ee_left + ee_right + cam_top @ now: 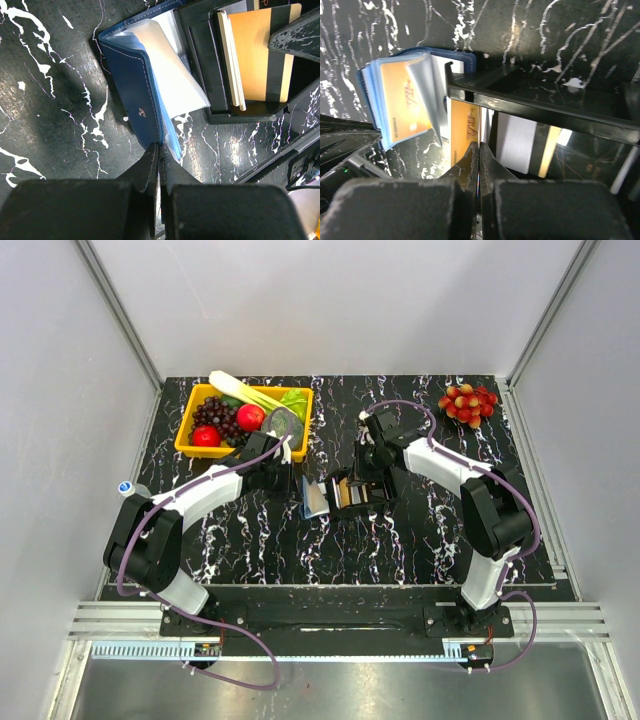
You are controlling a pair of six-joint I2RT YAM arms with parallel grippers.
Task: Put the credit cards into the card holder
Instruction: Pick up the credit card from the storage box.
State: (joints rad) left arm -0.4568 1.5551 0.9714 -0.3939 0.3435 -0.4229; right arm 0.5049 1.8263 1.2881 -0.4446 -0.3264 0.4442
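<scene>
The card holder (314,498) sits near the middle of the black marbled worktop (400,550), just left of a black tray (372,502) and touching it. It lies partly open, its dark-blue cover on the outside and its clear sleeves fanned toward the tray. The left end effector (159,150) is closed, its tips meeting on the edge of the cover and pinching it. The right wrist view shows one orange card (402,100) lodged in a sleeve of the holder. The other credit cards (260,50) stand on edge inside the tray, orange ones together with a white-grey one (517,145). The right end effector (479,147) is closed inside the tray, its tips against the edge of an orange card (462,125); whether that card is actually pinched between them cannot be told. At the far left of the worktop stands a yellow basket (190,448) of fruit and vegetables, and a cluster of small red fruit (467,403) lies at the far right.
</scene>
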